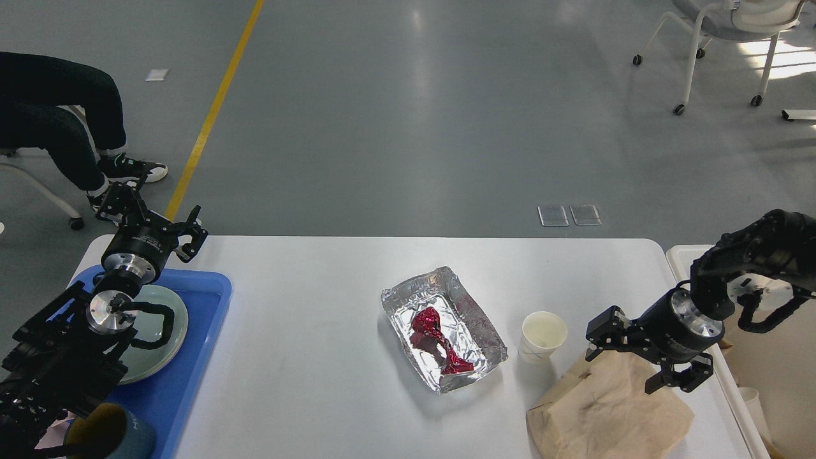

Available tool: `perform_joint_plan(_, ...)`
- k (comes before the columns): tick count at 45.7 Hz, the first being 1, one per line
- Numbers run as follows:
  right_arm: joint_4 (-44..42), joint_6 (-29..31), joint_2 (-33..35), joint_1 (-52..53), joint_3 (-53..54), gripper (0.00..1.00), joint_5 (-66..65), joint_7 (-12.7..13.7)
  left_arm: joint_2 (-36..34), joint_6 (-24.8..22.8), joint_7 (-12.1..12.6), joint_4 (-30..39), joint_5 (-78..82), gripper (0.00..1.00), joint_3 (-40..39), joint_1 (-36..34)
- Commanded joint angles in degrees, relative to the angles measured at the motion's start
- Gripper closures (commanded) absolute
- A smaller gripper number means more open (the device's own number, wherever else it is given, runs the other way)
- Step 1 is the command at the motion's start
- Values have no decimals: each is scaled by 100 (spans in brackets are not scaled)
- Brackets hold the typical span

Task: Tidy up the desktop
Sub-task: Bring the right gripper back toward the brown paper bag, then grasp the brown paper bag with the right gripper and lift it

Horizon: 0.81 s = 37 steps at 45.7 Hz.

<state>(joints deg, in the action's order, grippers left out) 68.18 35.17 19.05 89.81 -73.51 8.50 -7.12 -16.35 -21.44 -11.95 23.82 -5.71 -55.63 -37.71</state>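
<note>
The white desktop (pixel 306 357) holds a crumpled foil tray (pixel 444 327) with a red wrapper (pixel 437 341) in it, a white paper cup (pixel 542 336) and a brown paper bag (pixel 609 408) at the front right. My right gripper (pixel 628 360) is open, its fingers spread just above the top of the bag, right of the cup. My left gripper (pixel 153 223) is open and empty over the table's far left corner, above the blue tray (pixel 185 376).
The blue tray holds a pale green plate (pixel 159 335) and a dark mug (pixel 111 437). A cream-white bin (pixel 774 376) stands off the right edge with a cup inside. A seated person's legs (pixel 64 121) are at the far left; a chair (pixel 727 38) is far right.
</note>
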Motion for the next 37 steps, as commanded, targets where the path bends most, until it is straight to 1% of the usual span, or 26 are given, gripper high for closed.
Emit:
perform_joint_plan(1, -155, -2, 2, -218, 136, 0, -6, 0, 0, 0, 0, 0, 0, 3, 0, -9)
perform_joint_plan(14, -604, -89, -130, -710, 302, 0, -6, 0, 0, 0, 0, 0, 0, 3, 0, 0)
perform_joint_plan(19, -613, -379, -226, -877, 241, 1, -41, 9, 0, 0, 0, 0, 0, 3, 0, 0)
perform_joint_plan(23, -587, -713, -244, -939, 206, 5, -41, 0, 0, 0, 0, 0, 0, 3, 0, 0)
perform_joint_plan(25, -569, -819, -244, -956, 206, 11, -41, 9, 0, 0, 0, 0, 0, 3, 0, 0)
perform_joint_plan(27, -569, -907, -244, -1000, 197, 21, -41, 9, 0, 0, 0, 0, 0, 3, 0, 0)
perform_joint_plan(32, -543, -1118, -227, -1035, 188, 52, -24, 9, 0, 0, 0, 0, 0, 3, 0, 0)
perform_joint_plan(33, -534, -1118, -218, -1027, 171, 60, -24, 9, 0, 0, 0, 0, 0, 3, 0, 0)
perform_joint_plan(37, -507, -1109, -218, -1018, 57, 97, -24, 70, 0, 0, 0, 0, 0, 3, 0, 0)
